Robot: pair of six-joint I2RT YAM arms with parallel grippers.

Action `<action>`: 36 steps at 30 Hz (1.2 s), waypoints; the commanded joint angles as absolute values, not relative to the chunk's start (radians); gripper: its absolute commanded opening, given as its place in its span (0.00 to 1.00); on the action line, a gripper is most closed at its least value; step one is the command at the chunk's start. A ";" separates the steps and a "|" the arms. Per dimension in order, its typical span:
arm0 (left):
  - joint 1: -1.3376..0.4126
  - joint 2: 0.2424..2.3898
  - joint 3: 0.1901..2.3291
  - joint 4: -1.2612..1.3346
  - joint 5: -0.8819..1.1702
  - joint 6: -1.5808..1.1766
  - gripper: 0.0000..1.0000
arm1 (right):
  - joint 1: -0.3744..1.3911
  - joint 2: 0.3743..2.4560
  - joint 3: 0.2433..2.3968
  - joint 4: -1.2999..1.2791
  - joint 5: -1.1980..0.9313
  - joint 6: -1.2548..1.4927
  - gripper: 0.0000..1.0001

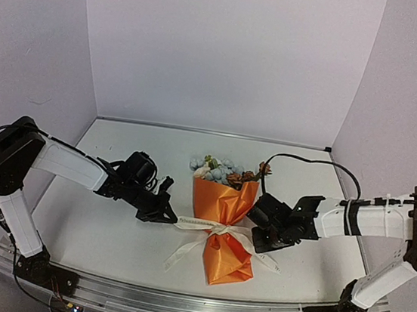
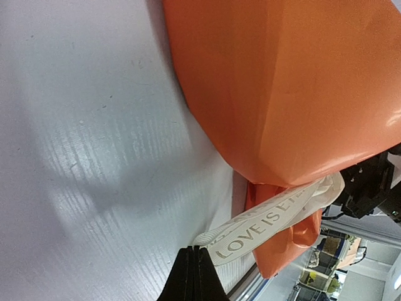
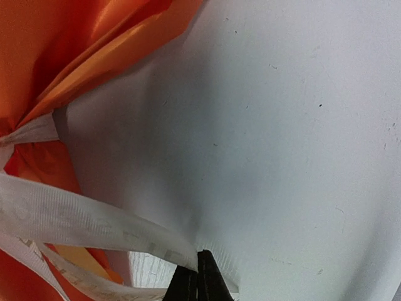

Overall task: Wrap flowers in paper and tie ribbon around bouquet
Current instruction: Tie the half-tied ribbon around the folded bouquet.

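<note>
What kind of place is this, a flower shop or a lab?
Likely a robotics lab bench, not a shop: plain white walls box in a table, and two arms are bolted to a metal rail at its near edge.

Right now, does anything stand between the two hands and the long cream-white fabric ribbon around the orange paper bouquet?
Nothing visible does. The left hand is shut on one strand of the cream-white fabric ribbon left of the orange paper bouquet, and the right hand is shut on another strand at its right.
</note>
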State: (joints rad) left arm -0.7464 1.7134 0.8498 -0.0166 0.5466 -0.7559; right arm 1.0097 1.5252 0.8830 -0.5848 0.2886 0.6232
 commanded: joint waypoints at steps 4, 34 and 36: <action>-0.692 1.696 0.843 -0.005 0.544 -0.722 0.00 | 0.971 1.715 1.005 -0.436 0.079 0.639 0.00; -0.570 1.627 0.725 -0.019 0.519 -0.732 0.00 | 0.935 1.651 0.904 -0.395 0.357 0.841 0.00; -0.555 1.608 0.712 -0.019 0.502 -0.739 0.00 | 0.935 1.644 0.894 -0.389 0.361 0.839 0.00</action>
State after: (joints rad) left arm -0.5891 1.6743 0.7367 -0.0410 0.5529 -0.7136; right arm 0.9367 1.6885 0.9149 -0.3900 0.2693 0.8173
